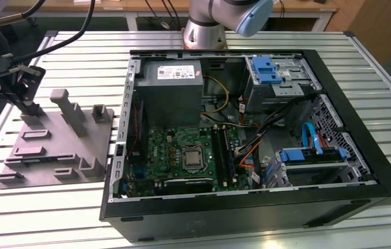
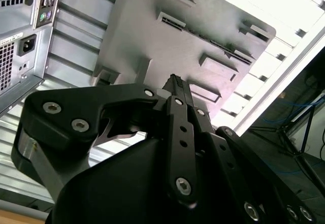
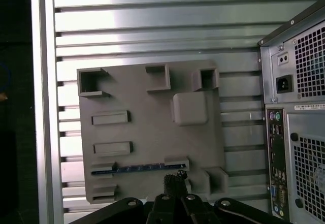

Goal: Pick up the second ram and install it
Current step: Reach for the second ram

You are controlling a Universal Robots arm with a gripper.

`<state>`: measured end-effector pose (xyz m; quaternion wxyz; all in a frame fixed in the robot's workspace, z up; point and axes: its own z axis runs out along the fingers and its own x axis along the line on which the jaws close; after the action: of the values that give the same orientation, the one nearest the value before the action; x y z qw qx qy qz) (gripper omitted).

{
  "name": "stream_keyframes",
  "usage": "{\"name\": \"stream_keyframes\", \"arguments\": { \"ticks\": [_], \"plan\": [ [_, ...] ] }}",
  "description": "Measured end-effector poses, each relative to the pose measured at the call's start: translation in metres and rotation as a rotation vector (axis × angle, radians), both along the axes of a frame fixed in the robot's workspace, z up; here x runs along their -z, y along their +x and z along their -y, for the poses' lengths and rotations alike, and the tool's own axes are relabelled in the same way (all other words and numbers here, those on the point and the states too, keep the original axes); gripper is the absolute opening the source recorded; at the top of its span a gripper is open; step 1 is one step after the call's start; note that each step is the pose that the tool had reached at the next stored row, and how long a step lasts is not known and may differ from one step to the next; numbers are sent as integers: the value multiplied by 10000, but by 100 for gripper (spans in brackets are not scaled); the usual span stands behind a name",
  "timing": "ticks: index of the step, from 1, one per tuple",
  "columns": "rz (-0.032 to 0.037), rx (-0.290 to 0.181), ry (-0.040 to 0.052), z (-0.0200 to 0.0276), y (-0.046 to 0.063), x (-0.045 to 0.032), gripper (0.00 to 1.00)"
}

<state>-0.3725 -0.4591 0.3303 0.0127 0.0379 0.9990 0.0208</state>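
Slatted aluminium table [image 1: 56,46] with an open PC case [image 1: 361,171] lying on its side, and a grey fixture block [image 3: 152,132] parked just beside the case's rear panel. The second ram [image 3: 137,169] is sitting on edge in a long slot of that block, a thin dark strip with a bluish top edge running between two raised end stops. So it's not picked up yet.

The gripper [image 3: 175,179] hangs over the block, at the end of the stick nearer the case. From the first wrist view I can't tell how high above it is, but nothing looks like it's touching. The fingers [image 2: 177,122] look pressed together with nothing between them.

My take on doing the grab well: tips closed like that won't straddle the board, so they'd need to spread before going down. I'd also aim for the middle of the stick, not the end. A long thin board pinched off-centre will likely tilt and bind in the slot on the way up. Pinch the flat faces, keep the jaws square to the strip, and lift straight so it doesn't scrape the end stops.

Over in the case, the black memory slots [image 1: 221,150] sit on the motherboard [image 1: 171,150] just beside the CPU socket.
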Motion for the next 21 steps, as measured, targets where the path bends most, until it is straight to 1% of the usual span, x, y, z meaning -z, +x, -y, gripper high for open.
{"name": "stream_keyframes", "arguments": {
  "ticks": [7, 13, 14, 15, 16, 18, 19, 20, 21],
  "plan": [
    [0, 0, 0, 26, -54, 58, 11],
    [-7, -2, 1, 43, -93, 159, 11],
    [-30, -1, 0, 43, -94, 175, 11],
    [-90, -9, -5, 43, -94, 187, 11],
    [-208, -36, -44, 43, -93, 188, 11],
    [-500, -109, -229, 43, -94, 190, 11],
    [-637, -161, -284, 44, -93, 193, 11],
    [-688, -275, -291, 44, -93, 203, 11],
    [-712, -427, -296, 43, -94, 216, 11]
  ]
}}
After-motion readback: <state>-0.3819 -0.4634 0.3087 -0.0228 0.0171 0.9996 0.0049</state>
